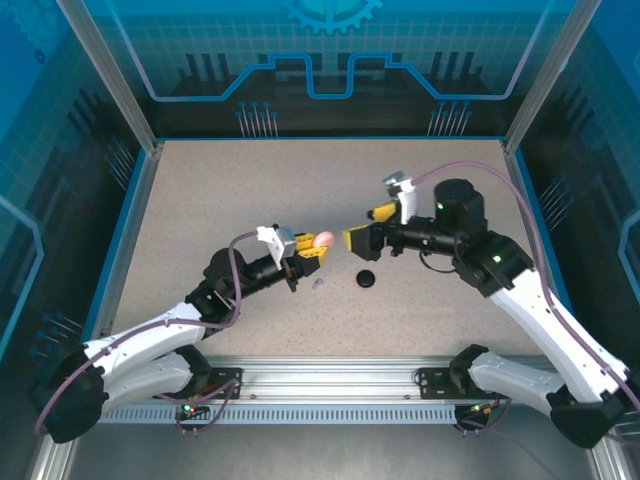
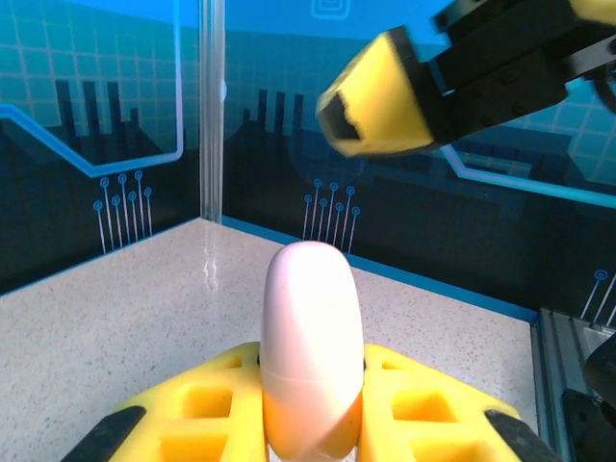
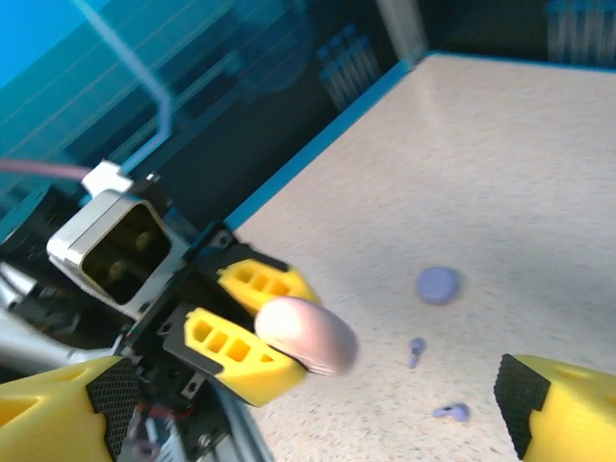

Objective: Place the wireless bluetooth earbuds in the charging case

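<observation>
Speckled beige surface [image 1: 200, 200] lies open all round from above, blue walls well back. The left hand [image 1: 314, 247] grips the pink charging case [image 1: 323, 240]; the right hand [image 1: 368, 226], facing it, is spread wide and empty. A black disc [image 1: 367, 279] and a lilac earbud [image 1: 318, 284] lie nearby. Left wrist: the case stands upright between yellow fingers [image 2: 192, 404]. Right wrist: two lilac earbuds [image 3: 416, 348] and a purple disc [image 3: 438, 284] lie beside the case.
</observation>
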